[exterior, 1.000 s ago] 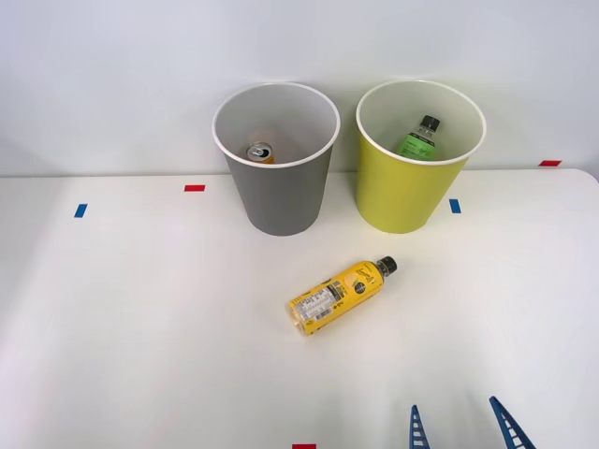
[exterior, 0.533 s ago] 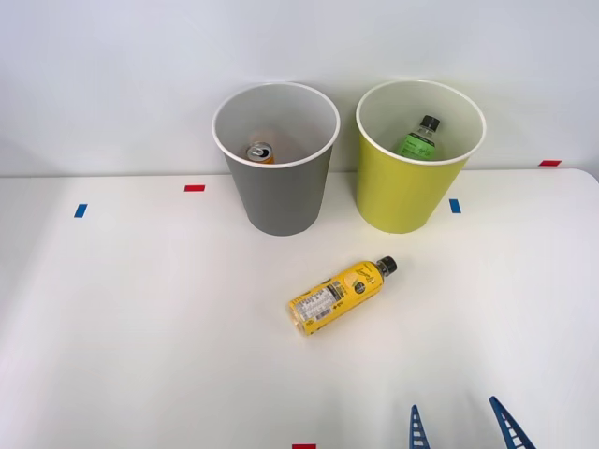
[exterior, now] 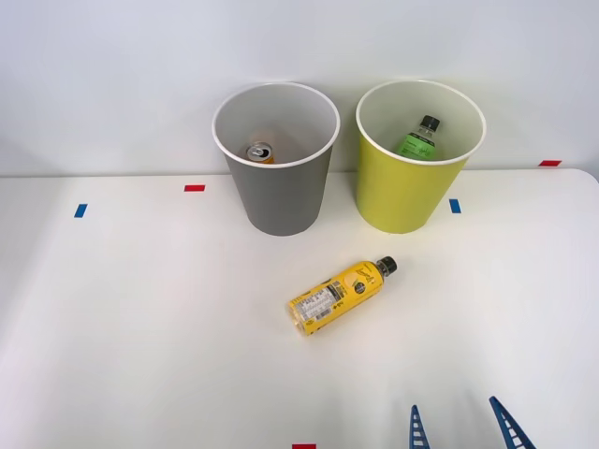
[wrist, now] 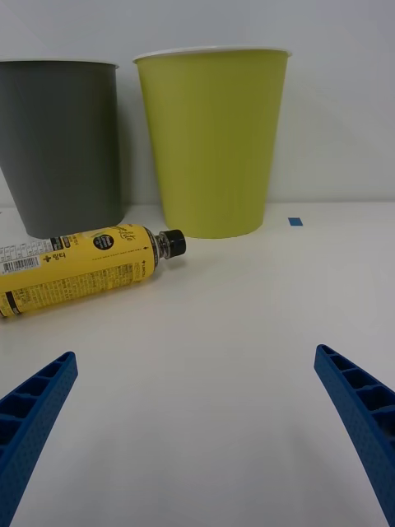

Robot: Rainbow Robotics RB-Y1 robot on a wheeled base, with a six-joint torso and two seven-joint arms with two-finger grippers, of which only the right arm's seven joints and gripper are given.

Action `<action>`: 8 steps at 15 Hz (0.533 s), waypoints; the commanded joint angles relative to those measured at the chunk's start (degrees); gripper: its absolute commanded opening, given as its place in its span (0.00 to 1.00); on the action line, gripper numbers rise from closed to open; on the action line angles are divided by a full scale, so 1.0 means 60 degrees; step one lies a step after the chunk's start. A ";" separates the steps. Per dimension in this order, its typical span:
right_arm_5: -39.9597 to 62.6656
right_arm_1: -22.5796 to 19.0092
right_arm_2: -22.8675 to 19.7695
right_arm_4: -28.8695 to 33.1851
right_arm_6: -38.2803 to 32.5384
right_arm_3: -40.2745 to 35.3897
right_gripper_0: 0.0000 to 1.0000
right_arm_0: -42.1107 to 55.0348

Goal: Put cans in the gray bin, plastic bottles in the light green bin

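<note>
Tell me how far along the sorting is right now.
Mostly done. A can sits in the gray bin and a green-labelled bottle in the light green bin. Nothing is in hand: the right gripper is open, near the table's front edge. Left: the yellow bottle, lying on the table.

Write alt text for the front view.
A yellow bottle lies on its side on a white table, before a gray bin holding a can and a light green bin holding a green-labelled bottle. The open right gripper shows at the near edge.
</note>
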 commanded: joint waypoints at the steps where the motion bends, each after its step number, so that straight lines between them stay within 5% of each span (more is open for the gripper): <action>1: 0.0001 0.0000 0.0000 0.0001 0.0000 0.0000 1.00 0.0000; 8: 0.0001 0.0000 0.0000 0.0001 0.0000 0.0000 1.00 0.0000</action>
